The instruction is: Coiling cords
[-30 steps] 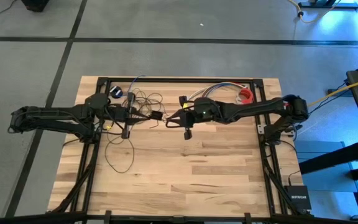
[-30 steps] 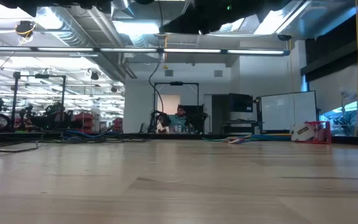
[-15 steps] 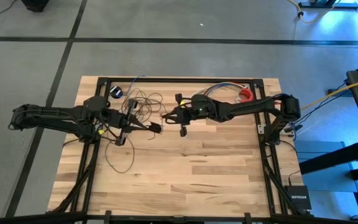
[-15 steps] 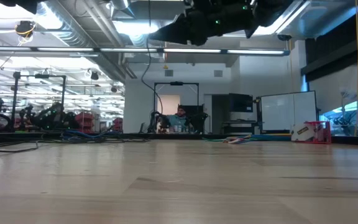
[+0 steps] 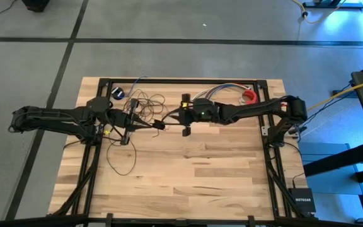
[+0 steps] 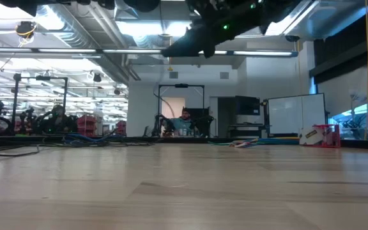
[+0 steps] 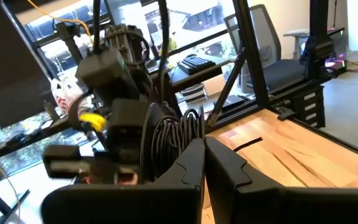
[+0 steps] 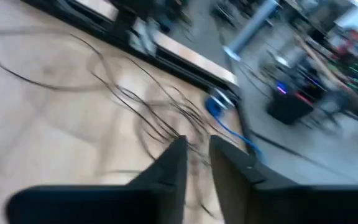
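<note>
Above the far half of the table (image 5: 188, 170), our two grippers meet tip to tip over the tangle of cord (image 5: 140, 104). We judge our left gripper (image 5: 158, 125) to be clamped on the cord: its wrist view shows the fingers pressed together with a bundle of dark coils (image 7: 176, 134) standing right behind them. Our right gripper (image 5: 169, 117) hangs just beside it, fingers (image 8: 169, 165) a narrow slot apart; whether a strand runs through that slot we cannot tell, since its wrist view is blurred.

Most of the cord lies loose on the wood by our left arm, loops piled near the far edge, one long loop (image 5: 121, 157) trailing toward the near side, the round puck (image 5: 118, 93) at the far-left corner.

Risks as we see them: with the tips this close, a small misjudged move could knock the fingers together. If the right fingers part while carrying a strand, the coil may spring loose. The trailing loop could catch on the left arm or the frame, and a pull would drag the puck or tighten the tangle into a knot.
</note>
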Motion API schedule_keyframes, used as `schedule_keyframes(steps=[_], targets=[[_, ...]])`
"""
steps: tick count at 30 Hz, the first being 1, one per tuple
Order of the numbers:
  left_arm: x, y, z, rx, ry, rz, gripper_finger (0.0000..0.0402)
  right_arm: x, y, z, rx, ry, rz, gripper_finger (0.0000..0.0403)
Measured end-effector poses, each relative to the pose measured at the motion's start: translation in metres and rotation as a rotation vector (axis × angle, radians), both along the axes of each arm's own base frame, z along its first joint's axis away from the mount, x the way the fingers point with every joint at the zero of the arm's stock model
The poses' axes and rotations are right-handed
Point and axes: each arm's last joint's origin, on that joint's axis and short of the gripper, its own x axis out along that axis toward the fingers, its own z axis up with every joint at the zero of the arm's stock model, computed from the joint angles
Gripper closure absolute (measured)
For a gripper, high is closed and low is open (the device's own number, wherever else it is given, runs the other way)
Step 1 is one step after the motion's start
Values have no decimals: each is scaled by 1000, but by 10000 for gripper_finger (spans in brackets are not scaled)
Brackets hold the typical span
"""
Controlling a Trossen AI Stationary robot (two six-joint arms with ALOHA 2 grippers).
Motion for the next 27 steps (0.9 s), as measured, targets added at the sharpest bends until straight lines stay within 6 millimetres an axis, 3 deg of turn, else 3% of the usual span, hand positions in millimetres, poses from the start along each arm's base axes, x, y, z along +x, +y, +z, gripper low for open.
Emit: schedule_keyframes(steps=[6,11,15,20,27], targets=[[0,0,0,0,-1,0,401,-30,14,38,-100,21,-99,266],[0,0,0,0,-3,0,401,-34,23,61,79,-150,10,252],[0,0,0,-2,-4,0,401,-28,25,57,207,-182,63,260],[0,0,0,1,-4,0,401,-23,26,50,246,-164,121,276],[0,0,0,1,-4,0,401,-22,28,57,270,-239,174,291]])
